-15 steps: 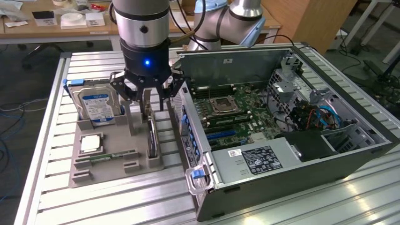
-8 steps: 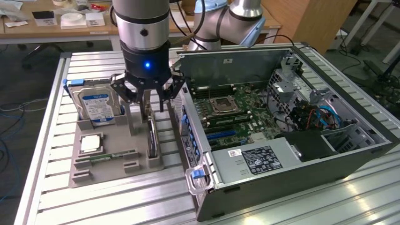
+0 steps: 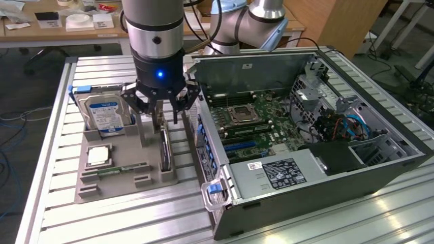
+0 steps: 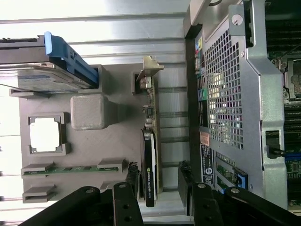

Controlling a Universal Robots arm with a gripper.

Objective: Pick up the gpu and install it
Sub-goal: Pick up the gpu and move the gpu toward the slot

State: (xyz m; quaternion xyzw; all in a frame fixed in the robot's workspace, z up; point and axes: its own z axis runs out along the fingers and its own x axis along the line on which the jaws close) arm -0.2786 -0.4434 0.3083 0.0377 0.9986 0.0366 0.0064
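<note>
Nearest stood one open computer case [image 3: 326, 190] on the slatted metal table [image 3: 101, 223], its circuit board exposed. Just beside it, toward the exterior view's left, lay one grey tray [image 3: 119, 192] holding four parts: one green memory stick [image 3: 112, 171], one square processor chip [image 3: 99, 155], one gpu [image 3: 164, 150] and, at the tray's far end, one hard drive [image 3: 105, 114] with a blue label, standing upright.

The gpu stood on its edge in a slot along the side of the tray closest to the case. Its long axis ran near to far, parallel to the case wall. Its pale metal bracket pointed toward the hard drive's end of the tray and its black-faced end toward the near end.

One gripper [image 3: 167, 116] hung directly above the gpu on one arm [image 3: 156, 30]. Its jaws were open and held nothing. In the wrist view the two black fingers [image 4: 186, 181] stood one on each side of the card's black end, with a clear gap on the case side. Whether the other finger touched the card could not be told.

Farthest back, behind the arm, stood a wooden desk [image 3: 40, 31].
</note>
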